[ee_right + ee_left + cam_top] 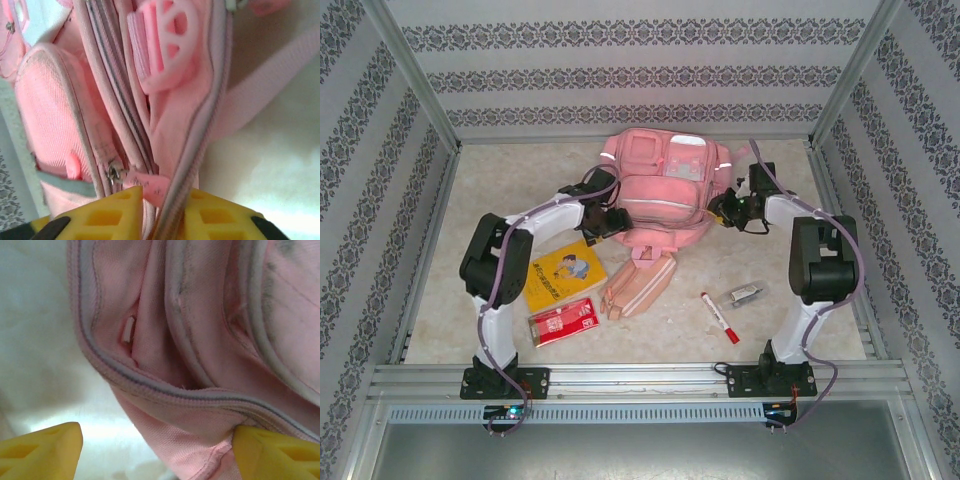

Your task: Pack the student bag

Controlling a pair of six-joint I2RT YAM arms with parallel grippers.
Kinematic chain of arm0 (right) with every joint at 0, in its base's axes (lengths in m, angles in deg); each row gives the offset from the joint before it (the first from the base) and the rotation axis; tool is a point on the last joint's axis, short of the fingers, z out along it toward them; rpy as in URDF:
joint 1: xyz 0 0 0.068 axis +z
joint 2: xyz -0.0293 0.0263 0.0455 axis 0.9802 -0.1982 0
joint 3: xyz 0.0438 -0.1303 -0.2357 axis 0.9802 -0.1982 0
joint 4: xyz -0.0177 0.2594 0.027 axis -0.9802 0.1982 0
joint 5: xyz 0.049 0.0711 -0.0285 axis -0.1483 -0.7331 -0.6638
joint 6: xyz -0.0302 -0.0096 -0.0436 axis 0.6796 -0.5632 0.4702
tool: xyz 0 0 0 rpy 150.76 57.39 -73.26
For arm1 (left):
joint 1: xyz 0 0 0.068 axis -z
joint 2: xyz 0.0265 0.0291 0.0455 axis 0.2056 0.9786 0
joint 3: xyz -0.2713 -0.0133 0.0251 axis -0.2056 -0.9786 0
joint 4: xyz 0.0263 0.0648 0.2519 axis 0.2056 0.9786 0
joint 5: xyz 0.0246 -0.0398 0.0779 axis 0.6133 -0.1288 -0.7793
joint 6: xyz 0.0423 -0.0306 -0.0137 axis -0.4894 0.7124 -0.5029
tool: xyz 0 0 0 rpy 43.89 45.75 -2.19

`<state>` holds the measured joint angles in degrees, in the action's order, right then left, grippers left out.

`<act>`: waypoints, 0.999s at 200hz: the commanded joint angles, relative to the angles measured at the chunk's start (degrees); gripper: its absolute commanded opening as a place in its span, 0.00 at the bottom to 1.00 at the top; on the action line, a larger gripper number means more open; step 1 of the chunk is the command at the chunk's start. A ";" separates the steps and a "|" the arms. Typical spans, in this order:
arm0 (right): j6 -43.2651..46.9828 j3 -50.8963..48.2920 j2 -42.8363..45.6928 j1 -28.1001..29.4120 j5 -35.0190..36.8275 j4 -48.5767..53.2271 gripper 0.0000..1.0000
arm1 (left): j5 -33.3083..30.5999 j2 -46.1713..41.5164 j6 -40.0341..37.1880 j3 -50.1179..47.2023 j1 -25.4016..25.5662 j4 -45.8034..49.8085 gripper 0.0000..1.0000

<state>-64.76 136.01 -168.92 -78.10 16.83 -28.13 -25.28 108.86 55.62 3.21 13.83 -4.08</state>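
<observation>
Bag (655, 190) lay at back centre of table (510, 180) | step judged: opening its mouth | right claw (165, 200) was pinched narrow on the zip edge | left claw (157, 450) stood wide astride the opposite edge | next: left should close, then both spread.

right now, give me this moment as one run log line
left claw: open around student bag rim | right claw: shut on its zip edge | on table: yellow book, red marker, pink pouch
</observation>
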 commanded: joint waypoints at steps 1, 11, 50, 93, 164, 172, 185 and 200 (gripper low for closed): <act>-3.95 -4.52 5.77 2.60 -6.59 -4.42 0.16 | -3.33 4.56 -0.19 6.45 -1.04 -3.67 0.79; -4.98 -6.47 7.33 3.87 -6.91 -6.12 0.14 | -3.53 6.82 -0.71 10.20 -1.37 -2.05 0.78; -9.17 -9.83 10.67 11.47 -4.87 -10.13 0.15 | -2.77 12.28 -2.42 19.78 -2.77 -1.07 0.78; -7.91 -6.52 5.64 15.99 -4.11 -13.78 0.32 | -2.38 14.50 -3.93 26.64 -5.33 1.82 0.80; 13.91 -11.14 18.68 11.74 7.23 9.33 0.49 | 2.58 2.66 -3.06 13.31 -6.84 6.48 0.81; 15.87 -12.03 19.98 10.87 9.41 10.56 0.49 | 3.05 1.38 -2.21 10.53 -6.33 4.87 0.80; 18.30 -12.67 20.86 9.67 12.29 12.01 0.49 | 2.86 0.01 -1.41 6.66 -5.73 1.94 0.80; 20.11 -13.38 20.26 8.53 13.28 10.77 0.49 | 1.46 0.22 -0.44 4.27 -5.49 -0.13 0.80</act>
<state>-52.06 124.56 -148.07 -68.28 24.13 -21.31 -24.38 110.00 53.04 11.50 7.25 -0.84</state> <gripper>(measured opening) 0.493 0.800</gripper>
